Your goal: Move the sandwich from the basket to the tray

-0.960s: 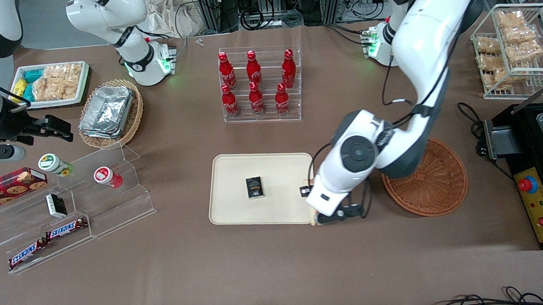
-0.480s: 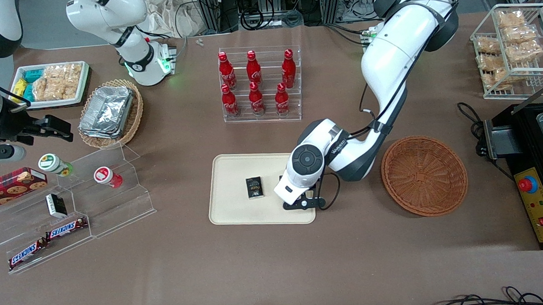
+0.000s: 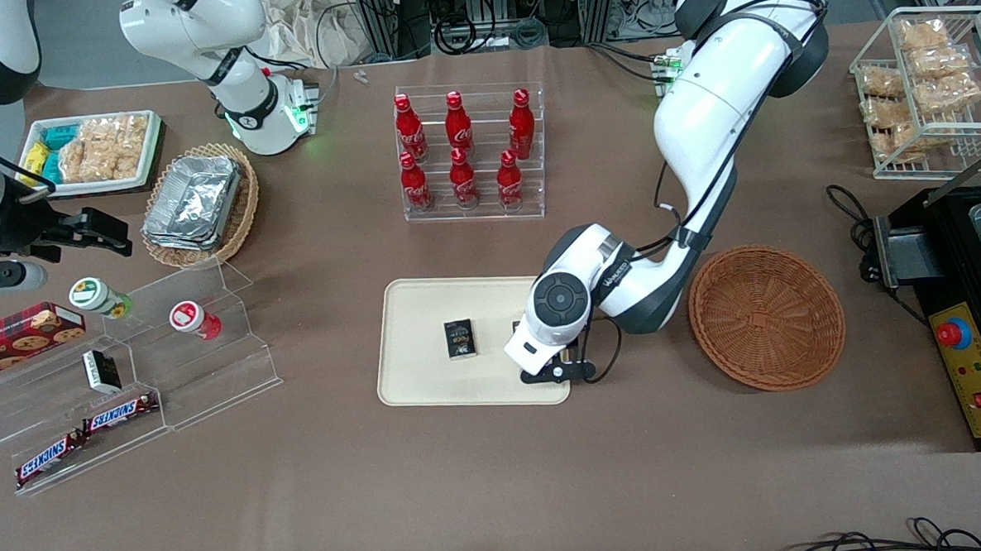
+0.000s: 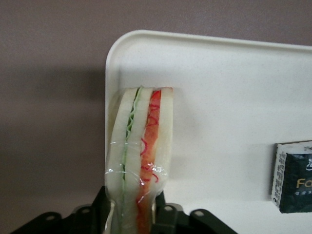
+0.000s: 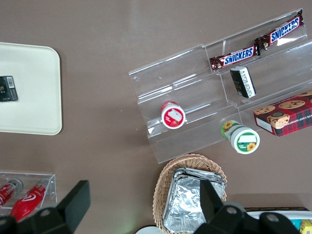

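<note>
Now that the arm's swung over, gripper (image 3: 554, 370): opening around the sandwich (image 4: 141, 165), hanging over the tray's near corner at the working arm's end.
Sandwich: wrapped wedge, filling edge showing, tip over the tray (image 3: 420, 378) just inside the rim. Can't tell if it's touching down yet.
Black packet (image 3: 460, 340): mid-tray, well apart from the drop spot.
Basket (image 3: 765, 317): empty, beside the tray.
Change: 1 s ago the wrist was between basket & tray, so carry's basically done.
Left, imo: finish letting go + lift away.
</note>
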